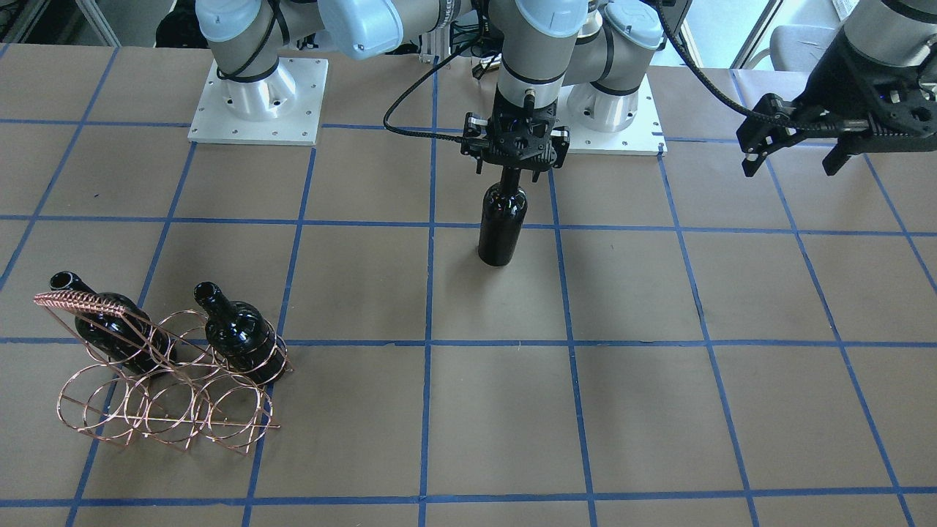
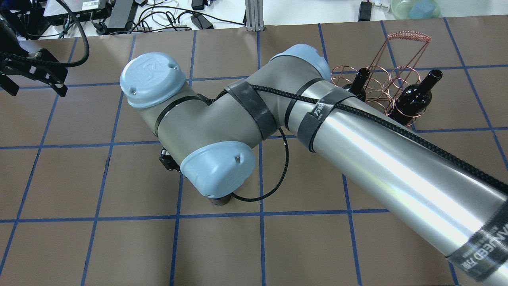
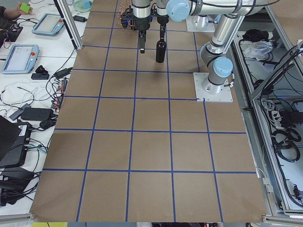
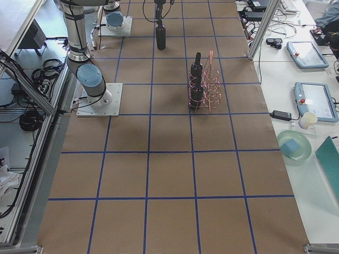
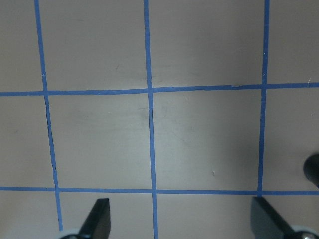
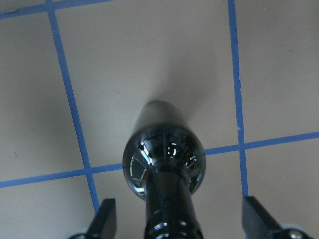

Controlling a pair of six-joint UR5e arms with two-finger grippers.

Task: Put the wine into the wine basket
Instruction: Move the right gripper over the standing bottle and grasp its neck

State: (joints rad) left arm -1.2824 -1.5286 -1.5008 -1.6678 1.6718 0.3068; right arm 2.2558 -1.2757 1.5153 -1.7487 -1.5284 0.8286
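Spanning every view is the brown table (image 1: 659, 410), marked into squares by blue tape (image 1: 571, 342). The right arm (image 2: 357, 139) reaches from the robot's base to the middle of the table, its wrist pointing straight down. The left arm (image 1: 886, 44) is held off to the robot's left, well apart from everything standing on the table.

The wine basket (image 1: 167, 395) stands upright on the robot's right, on the far side of the table from the bases, its twisted handle rising above the rings. Two black bottles stand upright inside it, in the row of rings nearer the robot: one bottle (image 1: 110, 326) and a second bottle (image 1: 238, 333), each toward an end of that row.

The wine (image 1: 502, 219) stands upright on the table near the middle, outside the basket and well apart from it. The right gripper (image 1: 514, 170) sits over its neck. The wrist view shows the jaws spread wide on either side with clear gaps to the glass, so the grip is released. The left gripper (image 1: 793, 165) hangs above bare table, jaws likewise spread apart and holding nothing.
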